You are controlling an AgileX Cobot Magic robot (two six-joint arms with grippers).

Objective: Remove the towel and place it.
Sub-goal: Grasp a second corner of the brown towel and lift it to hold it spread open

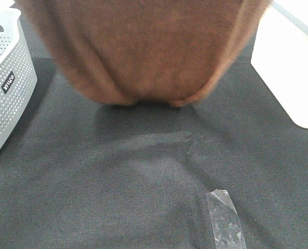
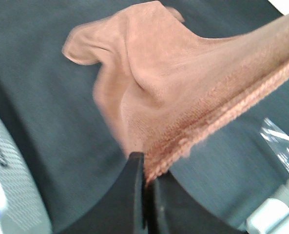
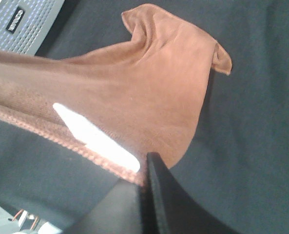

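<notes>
Black cloth covers the surface (image 1: 117, 197) as two robot arms hold the rust-brown towel (image 1: 148, 46) aloft at 12 o'clock, stretched between them. The left jaws are clamped on one hemmed edge. The right jaws pinch the other, beside a white tag (image 3: 95, 139). The two-point hold spreads the cloth so it hangs wide rather than bunched. Its lower corners droop close to the surface; whether they touch is unclear. A white perforated basket (image 1: 8, 88) sits at 9 o'clock, a plausible drop spot.
</notes>
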